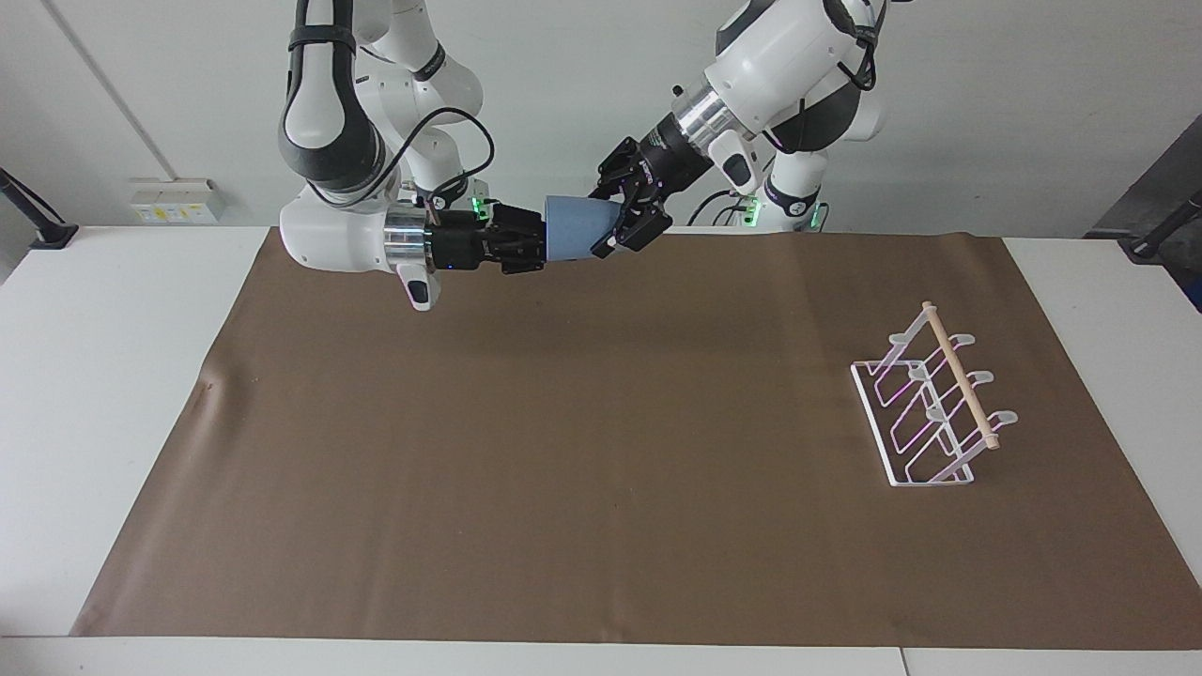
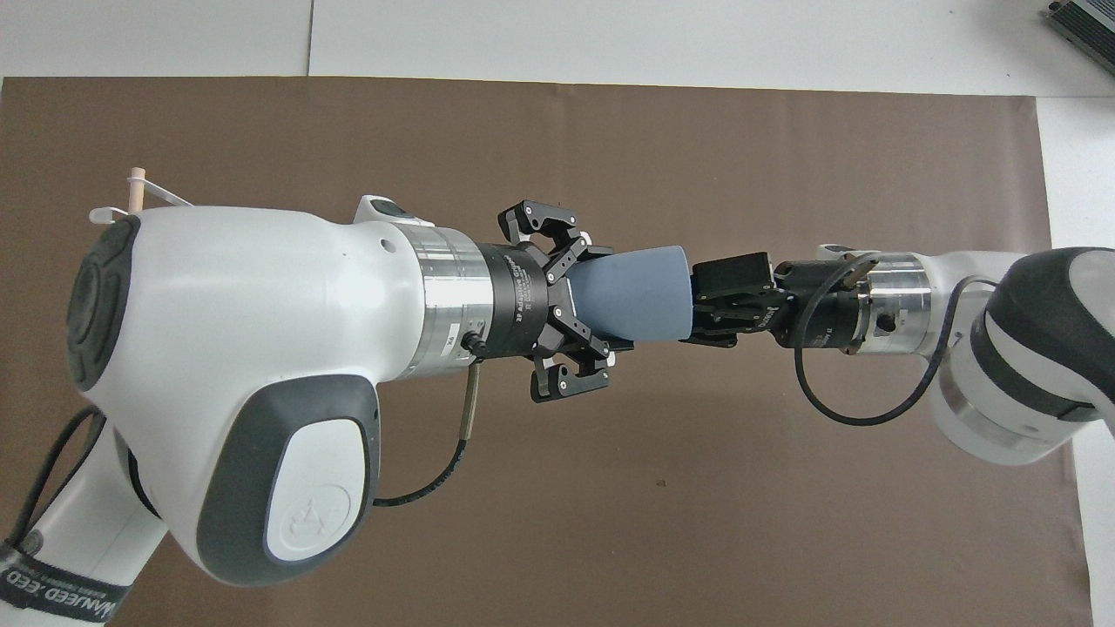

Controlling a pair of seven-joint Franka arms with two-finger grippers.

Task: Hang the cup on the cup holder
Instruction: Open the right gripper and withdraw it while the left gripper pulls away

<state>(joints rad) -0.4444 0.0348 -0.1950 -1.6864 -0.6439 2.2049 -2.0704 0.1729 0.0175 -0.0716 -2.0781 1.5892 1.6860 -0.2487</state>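
The light-blue cup (image 1: 575,225) lies sideways in the air over the mat's edge nearest the robots, between both grippers; it also shows in the overhead view (image 2: 636,300). My right gripper (image 1: 537,242) is opening at the cup's wide rim (image 2: 697,306). My left gripper (image 1: 627,208) is closed on the cup's narrow base (image 2: 577,300). The white wire cup holder (image 1: 930,404) with its wooden dowel stands on the mat toward the left arm's end. In the overhead view only its dowel tip (image 2: 136,187) shows past my left arm.
A brown mat (image 1: 563,451) covers most of the white table (image 1: 113,376). My left arm's large white body (image 2: 244,348) hides much of the mat's left-arm end in the overhead view.
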